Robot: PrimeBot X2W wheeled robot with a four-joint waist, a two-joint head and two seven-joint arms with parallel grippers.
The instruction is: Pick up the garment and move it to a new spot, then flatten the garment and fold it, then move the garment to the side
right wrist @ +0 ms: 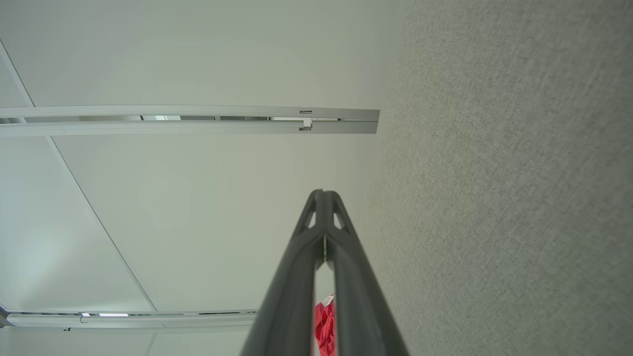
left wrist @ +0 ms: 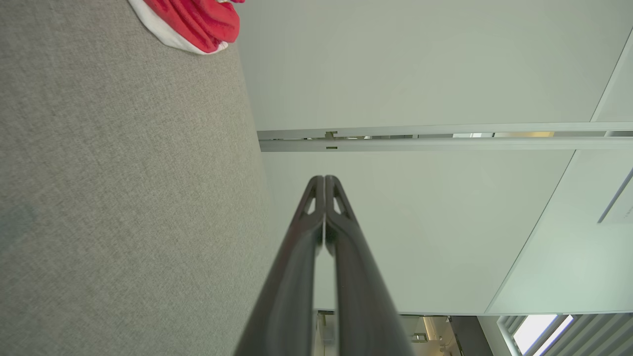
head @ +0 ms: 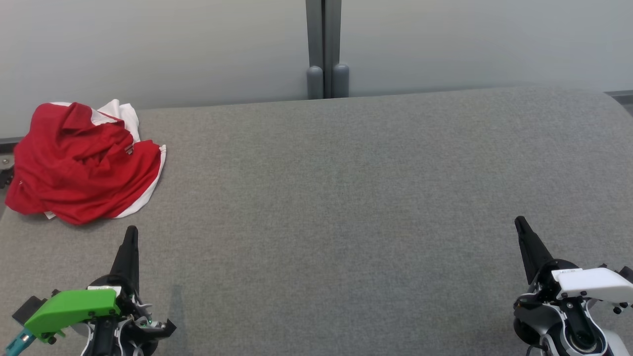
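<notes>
Grey surface [head: 346, 198] beneath left gripper [head: 131, 231] and right gripper [head: 519, 221], jaws tip-to-tip, empty.

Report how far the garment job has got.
Nothing looks done: the crumpled red and white garment lies bunched at the left of the grey fabric-covered surface. Nothing in hand: left gripper and right gripper are shut, empty, apart from it. Remaining: pick up, move, flatten, fold, set aside.

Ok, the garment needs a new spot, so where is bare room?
The whole grey surface right of the red garment is bare, out to its right edge, including the stretch between the left gripper and right gripper. The far left corner is crowded.
</notes>
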